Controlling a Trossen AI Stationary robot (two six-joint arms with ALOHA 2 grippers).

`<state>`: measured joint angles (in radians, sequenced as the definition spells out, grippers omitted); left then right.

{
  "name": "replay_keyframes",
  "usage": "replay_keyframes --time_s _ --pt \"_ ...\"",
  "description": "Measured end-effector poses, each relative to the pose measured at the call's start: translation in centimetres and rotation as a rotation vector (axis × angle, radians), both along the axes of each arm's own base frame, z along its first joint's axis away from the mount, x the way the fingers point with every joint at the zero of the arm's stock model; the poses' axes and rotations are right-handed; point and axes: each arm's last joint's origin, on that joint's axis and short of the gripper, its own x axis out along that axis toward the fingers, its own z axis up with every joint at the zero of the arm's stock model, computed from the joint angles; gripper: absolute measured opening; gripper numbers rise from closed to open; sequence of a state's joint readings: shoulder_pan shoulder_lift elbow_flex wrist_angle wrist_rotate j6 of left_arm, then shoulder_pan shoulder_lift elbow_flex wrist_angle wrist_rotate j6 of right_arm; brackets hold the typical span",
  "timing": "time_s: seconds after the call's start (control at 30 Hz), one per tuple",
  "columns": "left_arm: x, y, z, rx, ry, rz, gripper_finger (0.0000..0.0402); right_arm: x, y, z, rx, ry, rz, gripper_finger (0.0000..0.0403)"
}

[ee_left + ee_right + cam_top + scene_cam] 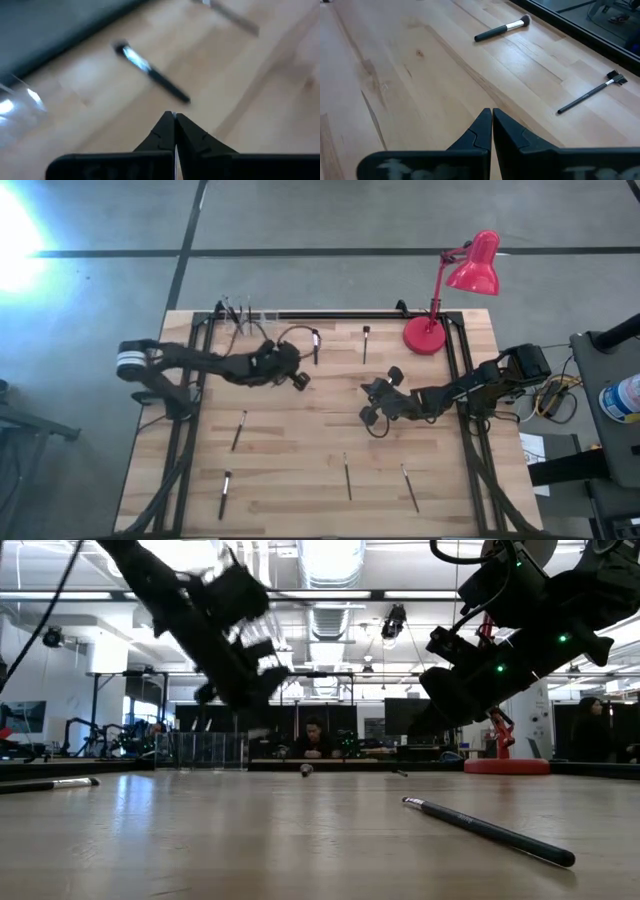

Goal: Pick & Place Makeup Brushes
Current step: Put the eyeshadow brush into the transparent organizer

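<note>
Hovering over the far-left part of the pale wooden plank table (pixel 300 460), the left gripper (pixel 174 120) is showing its black fingers pressed together on a thin brush, while another thin dark-handled makeup brush with a silvery ferrule (pixel 150 72) is lying loose just beyond its tips. Keeping the fingers shut and carrying the held brush to the clear holder would serve best. Waiting mid-table, the right gripper (pixel 491 117) is pressed together but empty. Other brushes (pixel 347 477) are lying scattered across the planks.

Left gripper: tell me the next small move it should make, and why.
Probably stay shut and carry the held brush to the clear holder. The left gripper is shut on a thin brush, and in the left wrist view another brush lies loose on the table. The clear holder at the far edge already has brushes standing in it. The right gripper waits mid-table, shut and empty.
</note>
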<state>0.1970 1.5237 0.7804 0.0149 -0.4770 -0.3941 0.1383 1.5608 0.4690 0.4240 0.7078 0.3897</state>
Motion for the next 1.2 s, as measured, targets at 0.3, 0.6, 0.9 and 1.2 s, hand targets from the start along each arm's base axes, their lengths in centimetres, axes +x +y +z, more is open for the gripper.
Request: replay_keyframes --time_s 0.3,0.6,0.9,1.2 --pt "-4.8 -0.6 4.7 0.197 -0.264 0.137 0.0001 0.0 0.0 0.0 0.000 0.000 0.000 0.0008" --pt "-9.7 0.8 4.3 0.429 -0.588 0.240 0.0000 0.1 0.0 0.1 -0.001 -0.015 0.001 0.0008" --pt "-11.7 4.3 4.5 0.561 -0.541 0.362 0.0000 0.2 0.0 0.3 -0.036 -0.012 0.024 0.0008" --pt "-12.2 7.4 4.3 0.569 -0.492 0.417 0.0000 0.5 0.0 0.7 -0.064 -0.030 0.045 0.0008"
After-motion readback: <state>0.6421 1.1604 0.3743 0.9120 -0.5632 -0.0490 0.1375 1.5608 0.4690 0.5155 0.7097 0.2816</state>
